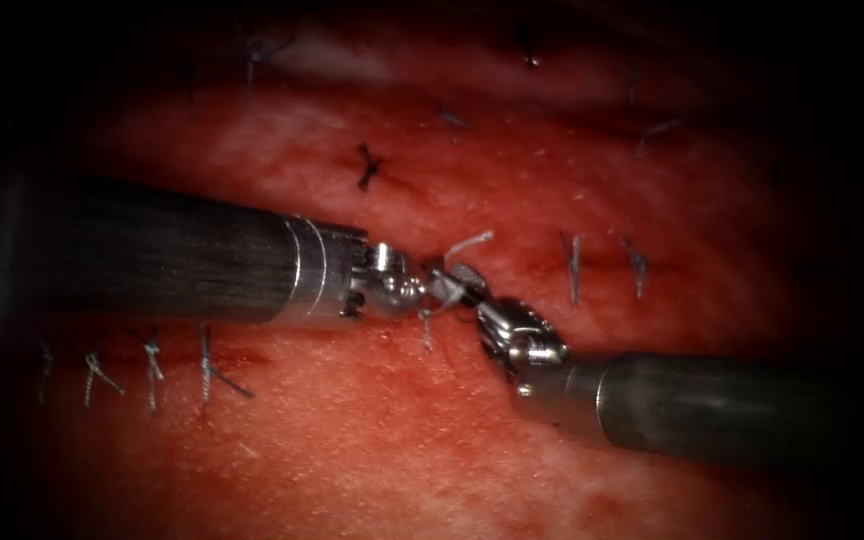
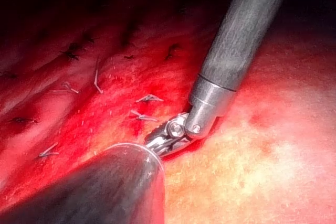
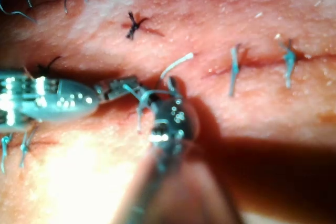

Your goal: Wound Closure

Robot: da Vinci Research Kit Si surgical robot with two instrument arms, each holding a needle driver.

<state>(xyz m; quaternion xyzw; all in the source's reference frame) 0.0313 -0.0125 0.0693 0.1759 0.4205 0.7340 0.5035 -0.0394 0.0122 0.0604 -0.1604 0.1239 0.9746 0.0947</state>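
Claws meet tip to tip at centre of the endoscope frame, right over the cut (image 1: 512,262) in the tissue (image 1: 352,450). Left claw (image 1: 430,288) comes in near-horizontal from mid-left, dark shaft ending in a silver wrist, tips pointing right. Right claw (image 1: 464,285) comes up from lower right on a shallow diagonal, wrist bent so the tips point up-left. Both sets of tips sit on the same small tangle of thread (image 1: 452,262): a pale tail sticks up-right from it (image 1: 472,241), another short strand hangs down just below the left claw's tips (image 1: 426,330). Left jaws look closed on that thread. Right jaws look open, with the thread looped around them, though the tips overlap and are hard to separate.

Right wrist view: left claw (image 3: 123,88) and right claw (image 3: 170,90) touching at the thread loop (image 3: 142,100), pale tail (image 3: 177,64) rising beside them.

Left wrist view: right claw (image 2: 163,137) down on the tissue surface, red fluid (image 2: 105,119) pooled along the cut beside it.

Needle: can't make it out in any view.

Finished stitches (image 1: 572,265) lie across the cut to the right of the claws; more knots (image 1: 152,360) at lower left.
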